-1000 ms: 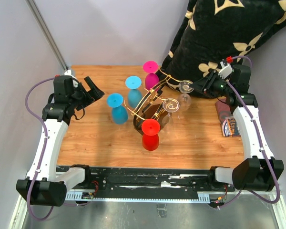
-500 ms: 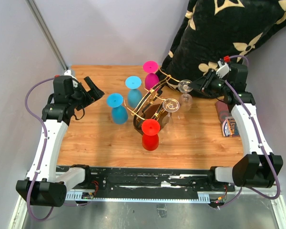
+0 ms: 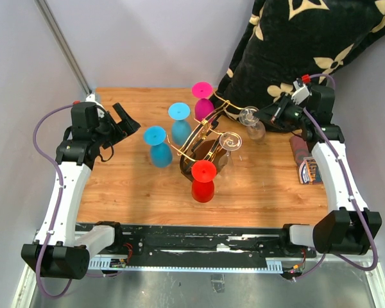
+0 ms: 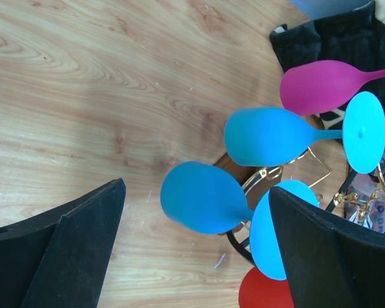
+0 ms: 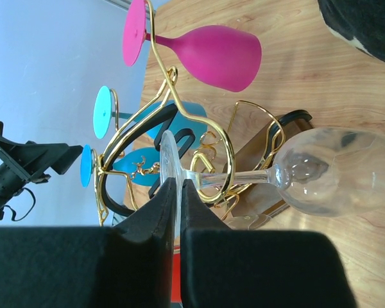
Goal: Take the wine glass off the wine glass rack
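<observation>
1. The right claw is pinching the flat foot of the clear wine glass, its fingers pressed together on the rim.
2. It is holding the glass foot-up at the right end of the wine glass rack, with the bowl hanging over the table near the black flowered cushion.
3. In the right wrist view the glass's stem is crossing a gold curl of the rack. I cannot tell whether it is resting on the wire or is free of it.
4. The left claw is hovering over the left side of the table with its fingers spread wide and gripping nothing. It is facing the coloured glasses.
5. The near blue glass, the far blue glass, the pink glass, the red glass and a second clear glass are sitting foot-up around the rack.
</observation>
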{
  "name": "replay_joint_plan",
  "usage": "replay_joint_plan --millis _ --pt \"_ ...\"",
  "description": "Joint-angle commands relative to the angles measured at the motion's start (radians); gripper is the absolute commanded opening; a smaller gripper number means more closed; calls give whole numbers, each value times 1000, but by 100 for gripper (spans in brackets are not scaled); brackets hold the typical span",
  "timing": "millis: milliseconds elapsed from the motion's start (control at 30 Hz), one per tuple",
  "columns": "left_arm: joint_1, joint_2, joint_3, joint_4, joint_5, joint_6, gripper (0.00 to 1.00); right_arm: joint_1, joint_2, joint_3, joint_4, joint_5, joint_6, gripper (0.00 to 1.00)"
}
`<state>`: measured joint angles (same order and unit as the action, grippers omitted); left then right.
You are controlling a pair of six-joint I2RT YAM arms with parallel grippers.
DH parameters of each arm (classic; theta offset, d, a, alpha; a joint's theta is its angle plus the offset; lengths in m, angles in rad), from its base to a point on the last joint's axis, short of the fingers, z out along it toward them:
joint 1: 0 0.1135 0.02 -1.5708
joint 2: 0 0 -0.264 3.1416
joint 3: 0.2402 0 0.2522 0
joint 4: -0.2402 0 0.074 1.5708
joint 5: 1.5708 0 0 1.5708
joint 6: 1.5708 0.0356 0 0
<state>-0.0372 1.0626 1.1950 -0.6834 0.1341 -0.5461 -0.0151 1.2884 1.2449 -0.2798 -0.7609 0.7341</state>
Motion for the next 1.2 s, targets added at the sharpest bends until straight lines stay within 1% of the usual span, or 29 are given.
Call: replay_joint_plan --millis 0,133,267,400,567,733,967,1167 --pt "-4 -18 12 13 19 9 100 -2 -48 -30 12 -63 24 1" --pt "-4 -18 12 7 13 14 100 -32 -72 -64 6 -53 26 1" --pt "-4 -16 12 4 10 18 100 -73 -75 -67 -33 -60 4 1" --pt "-4 -13 12 5 11 17 100 -116 -78 -74 -31 -68 5 1" --pt "-4 -13 8 11 17 11 100 -153 -65 -80 41 -77 46 1" --pt "-4 -13 9 13 19 9 100 -145 13 -55 129 -96 96 1" --pt "-4 -12 9 15 17 9 100 -99 116 26 166 -104 111 1" --pt "-4 -12 11 12 10 16 100 -47 197 109 163 -81 107 1"
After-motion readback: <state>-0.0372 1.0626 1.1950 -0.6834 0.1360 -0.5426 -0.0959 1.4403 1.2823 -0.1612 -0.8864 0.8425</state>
